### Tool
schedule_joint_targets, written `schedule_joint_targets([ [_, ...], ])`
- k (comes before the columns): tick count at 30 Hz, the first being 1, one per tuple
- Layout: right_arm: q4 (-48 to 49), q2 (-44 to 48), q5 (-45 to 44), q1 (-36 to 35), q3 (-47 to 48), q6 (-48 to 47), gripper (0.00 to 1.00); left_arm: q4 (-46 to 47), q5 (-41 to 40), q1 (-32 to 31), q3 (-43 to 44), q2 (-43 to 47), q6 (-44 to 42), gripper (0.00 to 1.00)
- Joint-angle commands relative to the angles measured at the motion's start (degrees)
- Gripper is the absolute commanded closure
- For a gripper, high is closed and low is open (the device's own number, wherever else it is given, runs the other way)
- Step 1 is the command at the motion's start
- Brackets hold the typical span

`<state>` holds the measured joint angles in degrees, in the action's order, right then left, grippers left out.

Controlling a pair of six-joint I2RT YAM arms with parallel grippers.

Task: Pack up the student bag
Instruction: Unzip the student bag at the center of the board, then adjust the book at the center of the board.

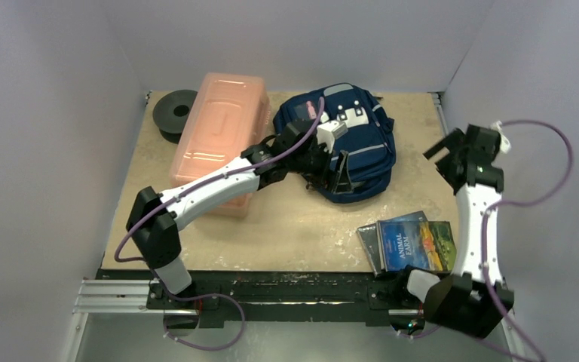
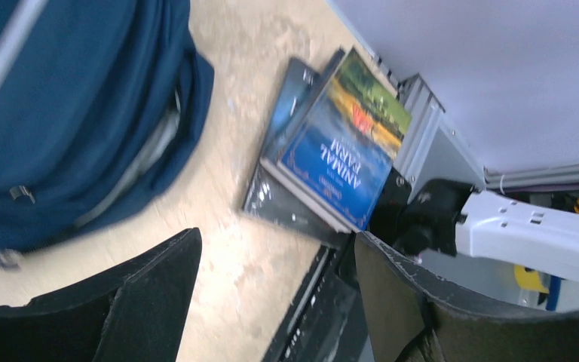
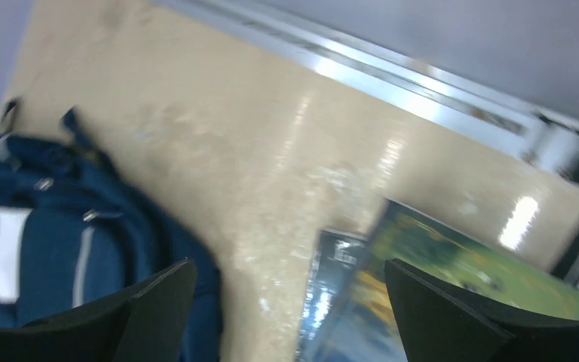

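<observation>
The navy student bag [image 1: 347,139] with grey stripes lies at the back middle of the table. It also shows in the left wrist view [image 2: 68,113] and in the right wrist view [image 3: 60,249]. A stack of books, an Animal Farm book [image 1: 409,243] on top, lies at the front right, also in the left wrist view [image 2: 343,151] and the right wrist view [image 3: 422,302]. My left gripper [image 1: 338,172] hangs open and empty over the bag's near edge. My right gripper [image 1: 446,151] is open and empty, raised right of the bag.
A long pink translucent box [image 1: 219,139] lies at the back left under the left arm. A black spool [image 1: 175,113] sits to the left of it. Grey walls close in the table. A metal rail [image 1: 121,294] runs along the front edge.
</observation>
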<state>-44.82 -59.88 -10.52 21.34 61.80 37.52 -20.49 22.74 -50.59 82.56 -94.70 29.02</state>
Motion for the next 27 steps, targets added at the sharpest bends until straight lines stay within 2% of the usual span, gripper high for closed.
schedule_joint_targets([
  [1, -11.6, 12.6, -10.3, 8.2, -11.6, 15.0, 0.01, 1.8, -0.7, -0.4, -5.4, 10.3, 0.8, 0.26],
  [3, -12.3, 16.4, -7.8, 13.0, -15.4, 15.8, 0.01, 1.8, -0.3, -0.4, -6.9, 11.8, 1.0, 0.26],
  [6, -12.6, 14.6, -9.3, 16.7, -19.5, 18.7, 0.01, 1.5, 0.7, -0.4, -7.6, 12.7, 1.6, 0.26],
  [9, -10.8, 13.8, -10.6, 20.1, -19.6, 19.5, 0.01, 1.4, 1.4, -0.4, -7.9, 13.3, 2.2, 0.26],
  [12, -12.4, 12.1, -15.9, 22.5, -19.5, 21.4, 0.01, 2.1, 2.1, -0.3, -8.3, 13.7, 3.0, 0.26],
  [16, -13.6, 9.6, -17.9, 27.1, -20.1, 25.9, 0.01, 1.9, 2.2, -0.1, -8.3, 14.1, 3.0, 0.26],
  [23, -12.6, 9.4, -21.4, 30.8, -21.3, 30.3, 0.01, 2.9, 3.2, 0.0, -9.1, 15.0, 3.9, 0.26],
  [27, -9.5, 12.1, -17.8, 32.4, -26.8, 34.5, 0.01, 3.6, 4.5, 0.1, -9.1, 14.8, 4.8, 0.26],
])
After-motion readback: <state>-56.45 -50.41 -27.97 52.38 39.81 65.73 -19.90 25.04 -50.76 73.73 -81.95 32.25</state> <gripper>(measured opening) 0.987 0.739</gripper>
